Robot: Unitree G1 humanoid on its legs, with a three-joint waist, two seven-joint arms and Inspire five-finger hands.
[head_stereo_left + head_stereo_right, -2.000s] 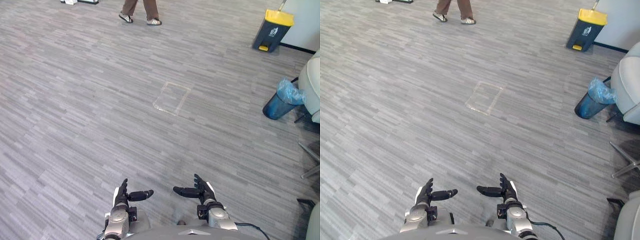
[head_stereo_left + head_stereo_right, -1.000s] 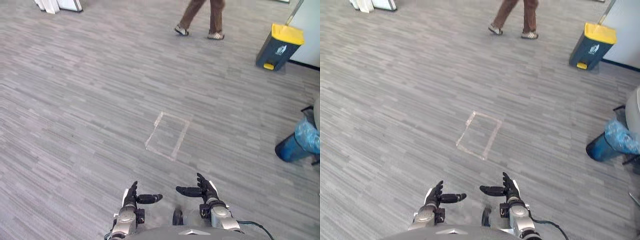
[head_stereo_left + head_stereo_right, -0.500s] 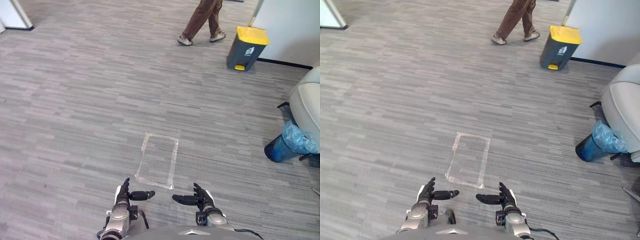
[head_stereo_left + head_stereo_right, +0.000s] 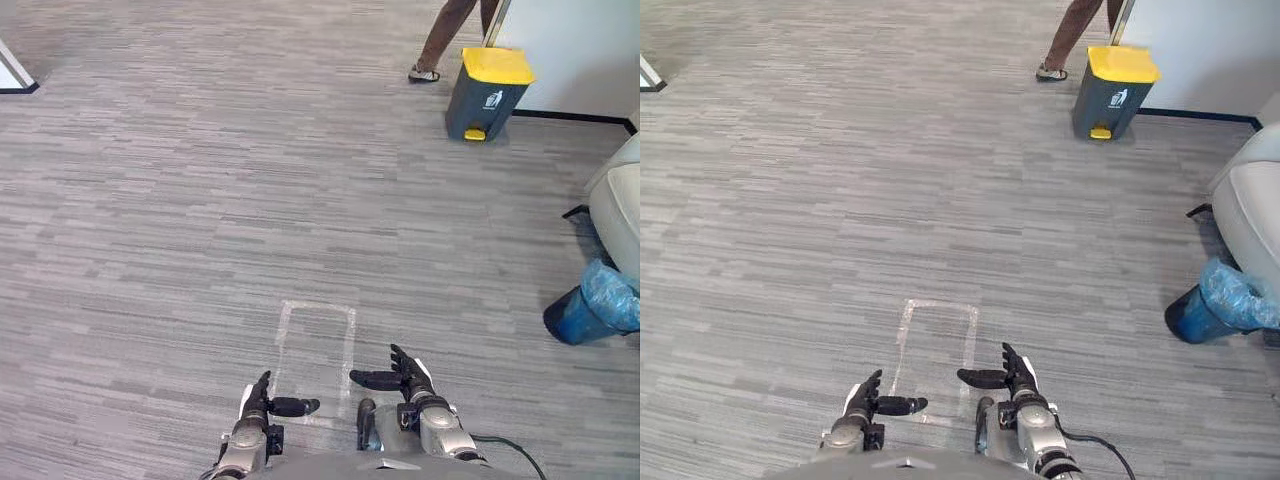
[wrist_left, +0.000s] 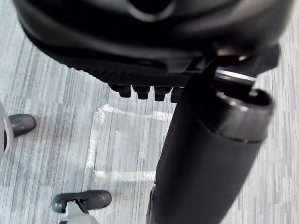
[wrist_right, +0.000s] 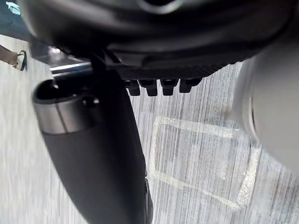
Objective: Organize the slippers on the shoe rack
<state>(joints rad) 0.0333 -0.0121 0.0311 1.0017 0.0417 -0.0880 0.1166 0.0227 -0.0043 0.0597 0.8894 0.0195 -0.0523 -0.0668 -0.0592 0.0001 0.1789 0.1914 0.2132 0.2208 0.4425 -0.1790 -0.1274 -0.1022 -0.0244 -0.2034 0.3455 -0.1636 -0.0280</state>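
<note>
While both are hanging empty over the floor point(image 4: 180, 200), left hand point(image 4: 258, 397) and right hand point(image 4: 410, 377) are holding fingers point(image 5: 139, 91) straight, thumbs pointing inward. Between them a tape rectangle point(image 4: 315, 355) is lying, long axis running away. Which way slippers or rack lie cannot be told. Wrist views are showing the rectangle past the fingers; eye views are adding a blue bin point(image 4: 585, 315), yellow-lidded bin point(image 4: 485, 95) and a person's leg point(image 4: 440, 40).

Tape rectangle point(image 4: 314, 352) on grey floor point(image 4: 150, 200); yellow-lidded bin point(image 4: 485, 95) far right, person's shoe point(image 4: 424, 74) beside; blue bin point(image 4: 588, 314) right.
</note>
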